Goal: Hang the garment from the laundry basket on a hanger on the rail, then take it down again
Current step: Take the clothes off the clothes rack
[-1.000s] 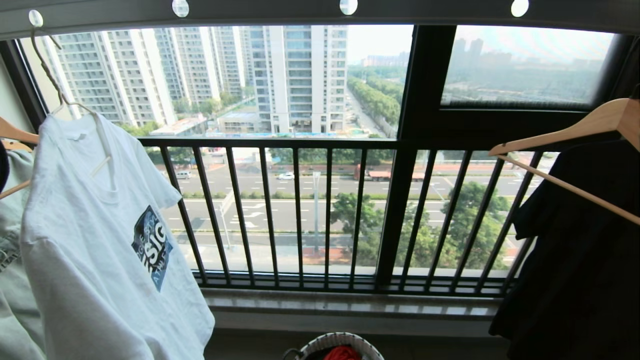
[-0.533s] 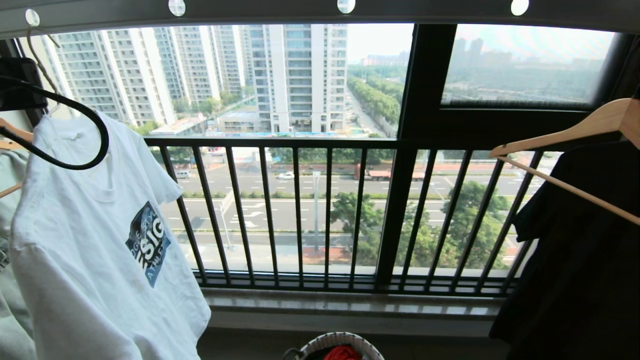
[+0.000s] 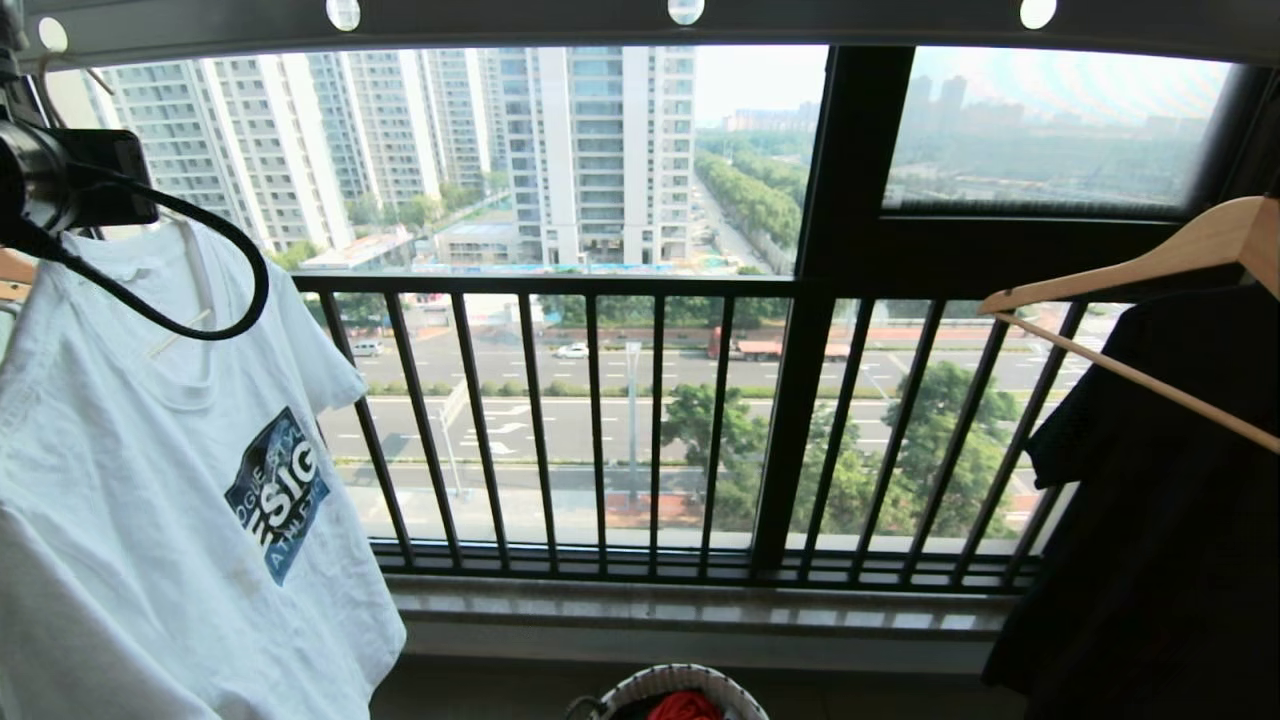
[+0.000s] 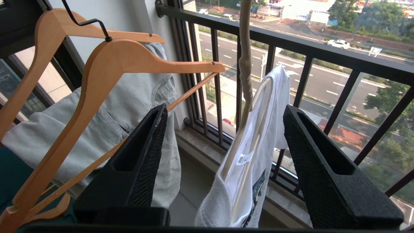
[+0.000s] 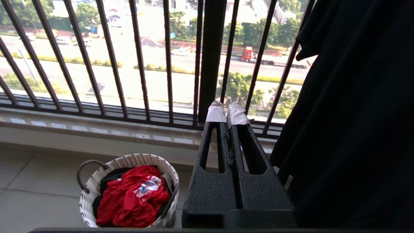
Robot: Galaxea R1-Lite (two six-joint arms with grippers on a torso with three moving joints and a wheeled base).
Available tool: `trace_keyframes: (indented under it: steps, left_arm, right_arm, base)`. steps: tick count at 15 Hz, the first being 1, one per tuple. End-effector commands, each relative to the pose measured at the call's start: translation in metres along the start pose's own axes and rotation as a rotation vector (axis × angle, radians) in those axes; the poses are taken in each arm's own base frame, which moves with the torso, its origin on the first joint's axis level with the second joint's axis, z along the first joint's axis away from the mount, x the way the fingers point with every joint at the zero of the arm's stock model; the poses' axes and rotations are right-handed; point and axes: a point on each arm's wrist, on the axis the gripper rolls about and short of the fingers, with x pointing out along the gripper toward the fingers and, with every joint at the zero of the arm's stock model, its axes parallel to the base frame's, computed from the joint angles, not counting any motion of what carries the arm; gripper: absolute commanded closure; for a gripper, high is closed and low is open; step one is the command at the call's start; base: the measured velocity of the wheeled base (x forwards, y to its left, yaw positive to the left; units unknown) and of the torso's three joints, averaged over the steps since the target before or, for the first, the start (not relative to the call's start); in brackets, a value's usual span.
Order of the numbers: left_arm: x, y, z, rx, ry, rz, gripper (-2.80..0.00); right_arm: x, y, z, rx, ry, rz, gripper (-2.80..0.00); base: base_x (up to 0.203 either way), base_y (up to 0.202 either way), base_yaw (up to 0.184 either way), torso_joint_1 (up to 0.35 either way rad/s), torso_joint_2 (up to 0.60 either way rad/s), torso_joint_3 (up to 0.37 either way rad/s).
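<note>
Left gripper (image 4: 223, 113): raised beside hanger (image 4: 245, 64), jaws spread, empty | garment (image 3: 180, 480): hanging | right gripper (image 5: 226, 113): lowered, pressed together

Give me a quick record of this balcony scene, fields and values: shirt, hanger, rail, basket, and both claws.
shirt: white T-shirt hanging on the hanger, blue logo facing out
hanger: thin cream wire hanger, hook up at the rail
rail: dark overhead bar with round holes
basket: woven laundry basket on the floor, red garment inside
left claw: left claw open, fingers either side of the hanger neck, not gripping
right claw: right claw shut, empty, low near the basket
</note>
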Motion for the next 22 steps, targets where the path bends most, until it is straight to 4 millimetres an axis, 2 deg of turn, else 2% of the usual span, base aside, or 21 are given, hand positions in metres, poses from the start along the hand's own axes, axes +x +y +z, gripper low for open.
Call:
trace_keyframes:
  steps: [1,10,11,22]
  left_arm:
    - [0.009,-0.008,-0.005,0.011,0.017,-0.015,-2.80]
    - [0.039,-0.025,-0.009,-0.040,-0.017,0.010,-2.80]
    - [0.041,-0.025,-0.010,-0.038,-0.015,0.013,0.00]
    - [0.040,-0.024,-0.011,-0.037,-0.014,0.016,0.00]
  right_arm:
    - [0.000,0.000,0.000,-0.001,0.003,0.001,0.00]
    - [0.000,0.000,0.000,-0.001,0.002,0.001,0.00]
    - [0.000,0.000,0.000,-0.001,0.002,0.001,0.00]
    - [0.000,0.000,0.000,-0.001,0.002,0.000,0.00]
  base:
    - [0.000,0.000,0.000,0.000,0.00,0.000]
    - [0.000,0.000,0.000,0.000,0.00,0.000]
    - [0.000,0.000,0.000,0.000,0.00,0.000]
    - [0.000,0.000,0.000,0.000,0.00,0.000]
